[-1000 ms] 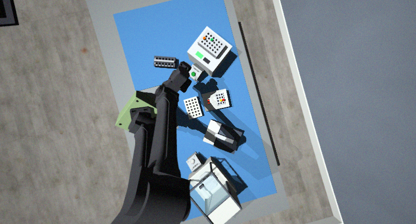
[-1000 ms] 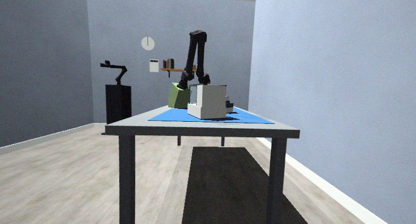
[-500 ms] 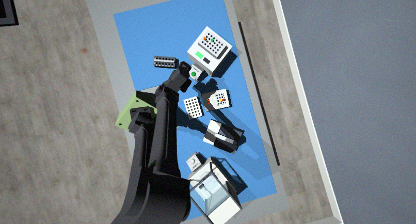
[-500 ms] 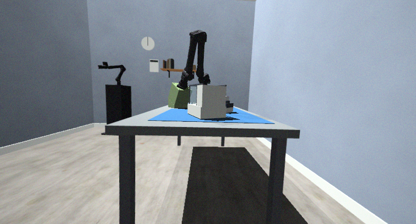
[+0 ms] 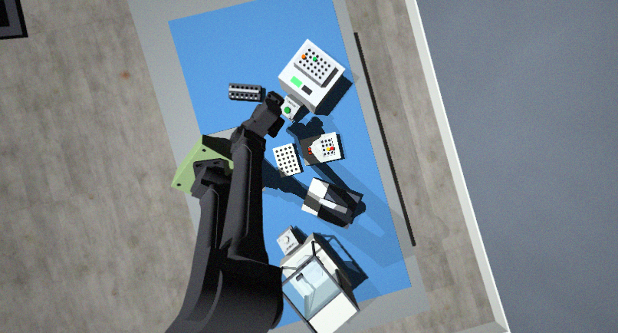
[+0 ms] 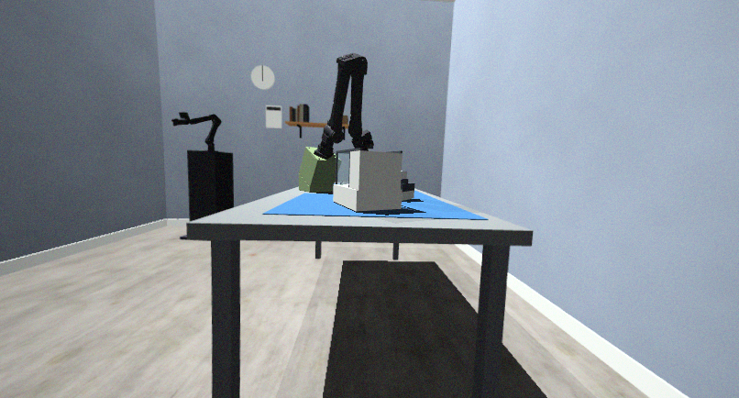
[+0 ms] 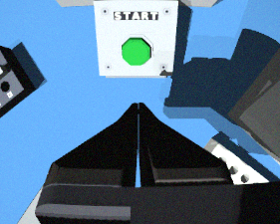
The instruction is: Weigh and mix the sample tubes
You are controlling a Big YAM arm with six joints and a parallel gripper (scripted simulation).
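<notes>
Black, at centre: the hand (image 5: 273, 98) (image 6: 365, 139) (image 7: 138, 112). What is its state?

Narrow: in the wrist view its fingertips meet, with nothing held between them.

And the first feature outward?

The green START key (image 5: 287, 110) (image 7: 136, 51). In the wrist view it lies straight ahead of the fingertips, apart from them, nearly in line with the seam where the fingers meet. In the top view it lies to the right of the hand and a little higher.

Where, then, is the task's tube?

Farther out, past the key's housing. The green-capped tube (image 5: 314, 59), presumably tube B, is in the shaking block (image 5: 325, 74) on the white mixer (image 5: 320, 98). Only its cap shows from above; its axis is probably upright. The exact bore is too small to read, and an orange-capped tube (image 5: 303, 56) is close by.

On which relation does the next move turn?

The key is nearer to the hand than the block is. The green panel (image 5: 295, 80) looks lit, so a run is probably under way. The hand should then wait on the near side of the key, well off the block, until the light goes out; a knock would stop the run.
</notes>
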